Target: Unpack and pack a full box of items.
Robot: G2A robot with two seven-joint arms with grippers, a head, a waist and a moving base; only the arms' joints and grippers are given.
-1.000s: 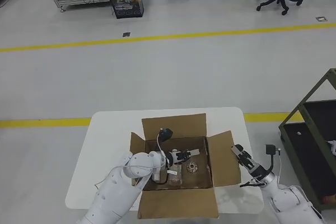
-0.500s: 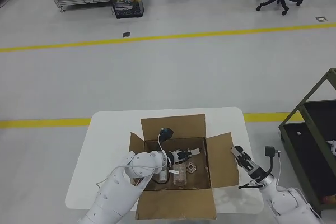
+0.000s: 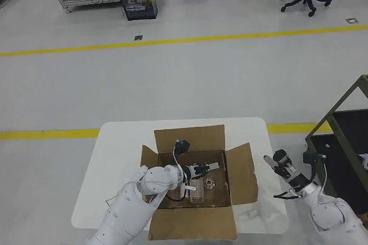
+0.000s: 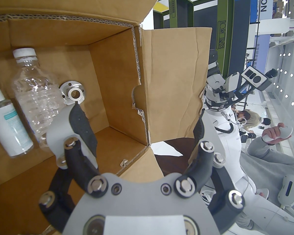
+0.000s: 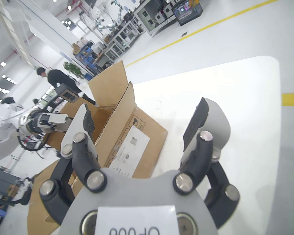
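Observation:
An open cardboard box (image 3: 190, 138) stands mid-table with its flaps spread. On its floor lie a clear plastic bottle (image 4: 31, 94), a white bottle (image 4: 7, 121) and a metal flange (image 4: 72, 94). My left gripper (image 3: 207, 167) hangs inside the box just above them, open and holding nothing (image 4: 137, 123). One of its fingers (image 4: 73, 123) sits over the clear bottle's base. My right gripper (image 3: 276, 159) is over the bare table right of the box's right flap (image 5: 127, 133), open and empty (image 5: 144, 121).
The white table (image 3: 122, 159) has free room left of the box and a narrow strip on the right (image 5: 210, 86). A green rack (image 3: 349, 122) stands beyond the table's right edge.
My right gripper has drawn away from the box's right flap, moving right and back. The flap now stands a little steeper. The left arm has barely moved.

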